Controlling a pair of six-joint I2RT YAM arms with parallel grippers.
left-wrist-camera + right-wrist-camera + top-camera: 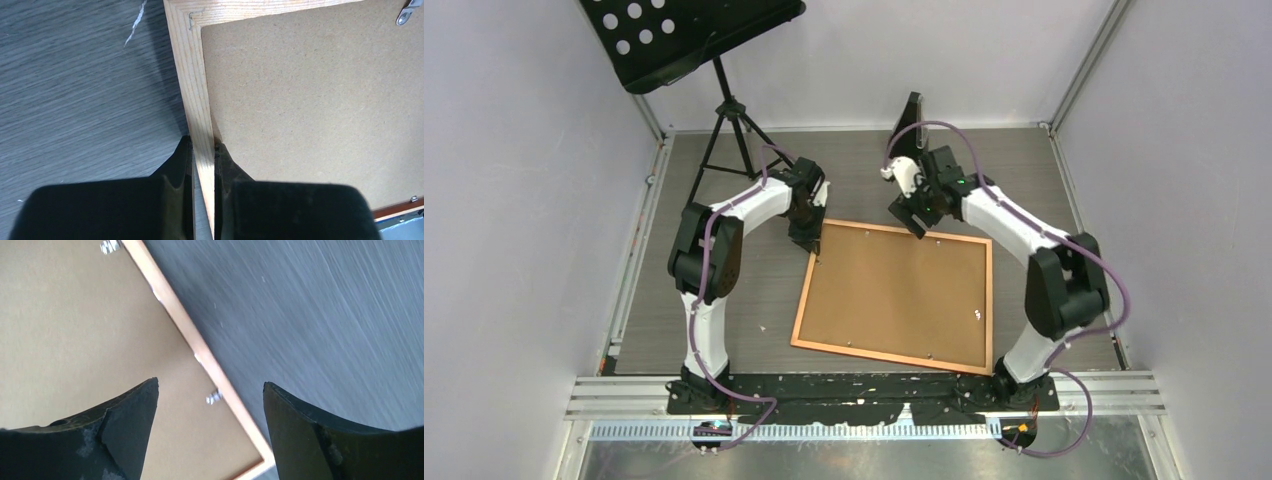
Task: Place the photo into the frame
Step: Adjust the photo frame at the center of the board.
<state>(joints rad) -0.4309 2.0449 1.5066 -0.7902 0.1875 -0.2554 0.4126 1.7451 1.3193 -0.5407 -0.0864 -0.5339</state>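
A dark grey wood-grain table filled the cell between pale walls. A brown fibreboard backing panel lay flat on it, right of centre, with small silver metal tabs along its edges. At the far left stood a black music stand with a perforated tray on a tripod. A tapered black object stood upright at the far centre. A white scratch marked the tabletop.

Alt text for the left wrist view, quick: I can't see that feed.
The left hand is shut on a side rail of the thin light-wood picture frame, below its corner. A brown fibreboard backing board fills the frame on the right, with a small metal clip at top right; grey wood-grain table lies left.
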